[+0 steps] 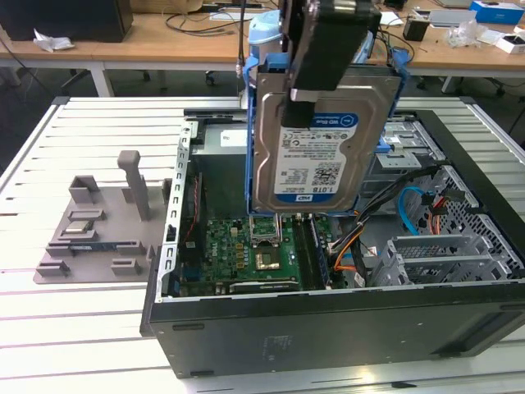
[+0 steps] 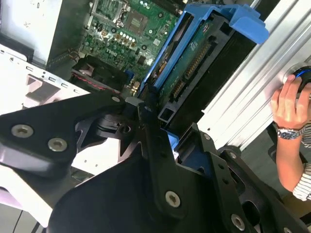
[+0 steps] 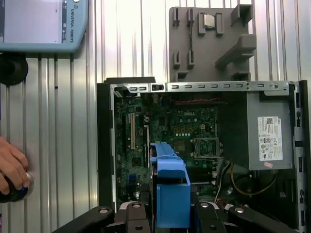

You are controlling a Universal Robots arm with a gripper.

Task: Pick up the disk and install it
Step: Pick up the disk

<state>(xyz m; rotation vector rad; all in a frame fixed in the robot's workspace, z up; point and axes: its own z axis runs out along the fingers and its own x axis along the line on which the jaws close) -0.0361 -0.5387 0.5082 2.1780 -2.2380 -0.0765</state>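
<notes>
The disk (image 1: 316, 139), in its blue carrier, hangs upright with label outward, clamped in the claw (image 1: 321, 78) above the open computer case (image 1: 328, 316). Case below the claw holds motherboard (image 1: 246, 250), cables (image 1: 408, 215) and a metal drive cage (image 1: 435, 254). Disk hides the case's rear interior; claw's upper body is cut off at the exterior view's top.

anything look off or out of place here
Nothing looks damaged or spilled. One oddity: a person's hand rests on a dark knob on the slatted table beside the open case, while the pincer holds the disk upright above the motherboard.
</notes>
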